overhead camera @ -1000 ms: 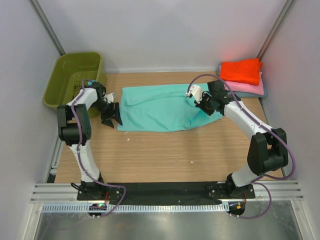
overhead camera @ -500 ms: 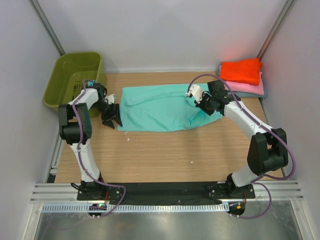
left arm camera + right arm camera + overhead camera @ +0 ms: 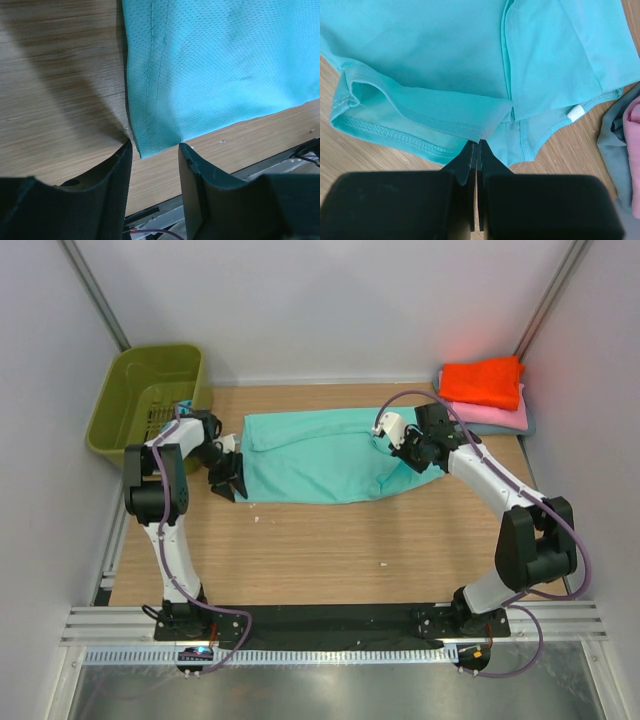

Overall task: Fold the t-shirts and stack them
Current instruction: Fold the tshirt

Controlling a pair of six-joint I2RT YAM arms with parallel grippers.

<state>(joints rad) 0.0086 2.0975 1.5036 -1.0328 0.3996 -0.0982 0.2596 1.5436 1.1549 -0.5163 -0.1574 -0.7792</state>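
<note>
Since a second ago the left gripper [image 3: 153, 147] has stayed at the near left corner of the teal t-shirt [image 3: 320, 455], which lies spread on the table [image 3: 330, 540]. Its jaws are narrower but released, with the corner between them. The right gripper [image 3: 478, 145] stays clenched on a fold at the right end of the shirt. Far left, the olive basket [image 3: 105, 425] shows its grid floor. Far right, the orange t-shirt [image 3: 482, 382] lies on the pink t-shirt [image 3: 500, 416].

A spread t-shirt [image 3: 320, 455] lies across the far half of the table [image 3: 330, 540], its long side running left to right, about midway between the left and right edges. A stack of folded t-shirts [image 3: 482, 382] sits in the far right corner, near the spread t-shirt's right end and behind it. A basket [image 3: 120, 405] stands at the far left corner. The left gripper [image 3: 228, 472] is at the spread t-shirt's near left corner, and the right gripper [image 3: 408, 450] is at its right end.
</note>
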